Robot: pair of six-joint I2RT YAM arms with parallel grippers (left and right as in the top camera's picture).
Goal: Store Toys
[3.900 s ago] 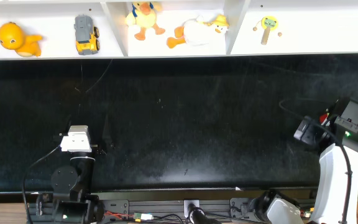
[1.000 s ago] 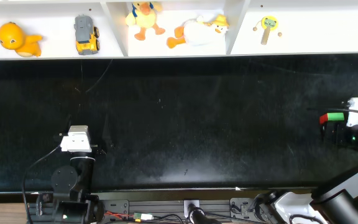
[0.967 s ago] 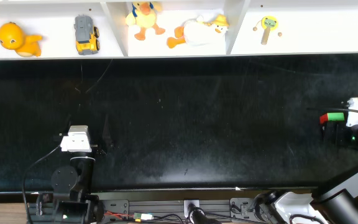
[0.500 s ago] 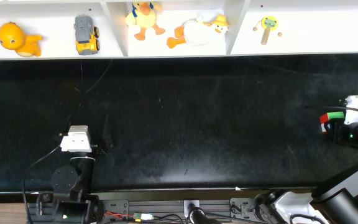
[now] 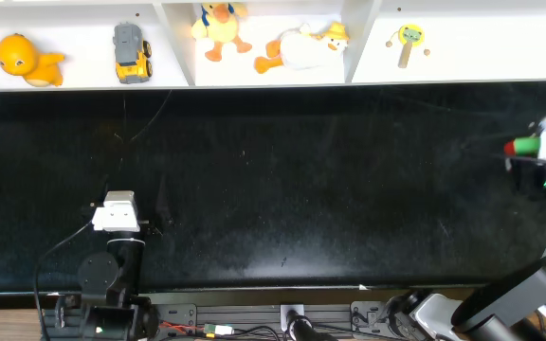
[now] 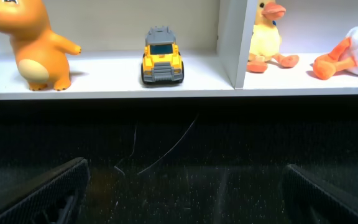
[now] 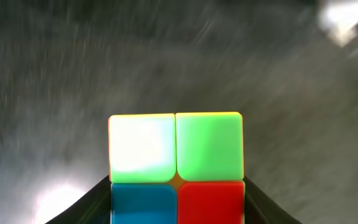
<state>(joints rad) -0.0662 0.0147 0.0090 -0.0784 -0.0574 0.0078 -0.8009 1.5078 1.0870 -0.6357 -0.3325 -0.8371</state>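
Note:
A small colour cube (image 7: pixel 176 165) with green, blue and red faces is clamped in my right gripper (image 7: pixel 176 208), one dark finger pressing on each side. In the top view that gripper (image 5: pixel 538 152) hangs at the far right edge above the black mat, the cube (image 5: pixel 521 147) showing green and red. My left gripper (image 6: pixel 185 169) stands open with nothing in it, well above the mat near its base (image 5: pixel 119 210) and facing the shelf. On the white shelf (image 5: pixel 273 78) rest an orange figure (image 5: pixel 27 59), a yellow truck (image 5: pixel 131 52), a yellow duck (image 5: pixel 219 28), a white duck (image 5: pixel 301 47) and a green rattle (image 5: pixel 409 40).
White dividers (image 5: pixel 178 43) split the shelf into compartments; the one at the far right (image 5: pixel 500 43) holds nothing beyond the rattle. The black mat (image 5: pixel 282 180) spans the table between the arms and the shelf. Cables run along the front edge.
The right gripper, with the cube held in it, has moved up the top view toward the shelf and slightly to the right. The left arm has stayed still.

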